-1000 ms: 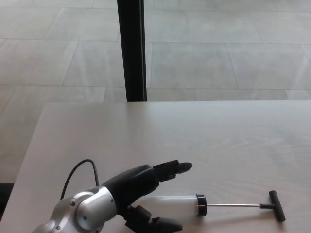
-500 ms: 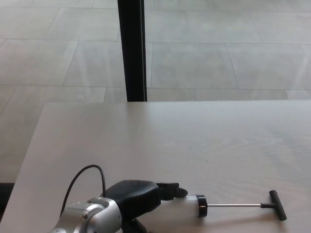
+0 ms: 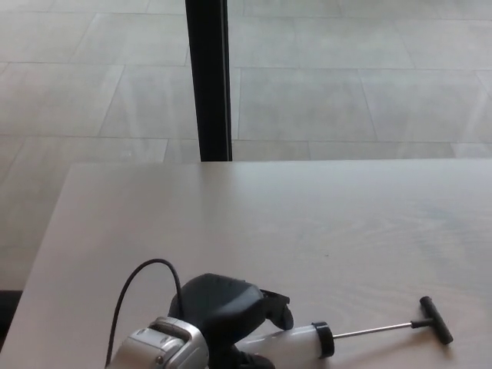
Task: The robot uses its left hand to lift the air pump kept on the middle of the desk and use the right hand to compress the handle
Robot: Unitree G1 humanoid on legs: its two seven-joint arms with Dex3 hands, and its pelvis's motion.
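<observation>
Since a moment ago the left hand [image 3: 231, 311] has closed down over the clear cylinder of the air pump [image 3: 307, 338], where earlier its fingers were spread above it, and the pump has tipped: its black collar now sits a little lower and further right, while the T-handle [image 3: 435, 320] at the far end of the thin metal rod has risen slightly, so the rod slants up toward the counter's right edge. From where I stand the black fingers [image 3: 278, 307] are wrapped over the top of the tube and the thumb comes in from beneath, so the hand is gripping the pump's barrel. Its silver wrist [image 3: 161, 347] sits at the near edge of the counter [image 3: 307, 215], with a black cable [image 3: 134, 280] looping up behind it. The pump lies along the near edge, roughly midway across, rod fully drawn out. No right hand shows. Beyond the far edge a dark post [image 3: 207, 77] stands on the pale tiled floor [image 3: 346, 77].
</observation>
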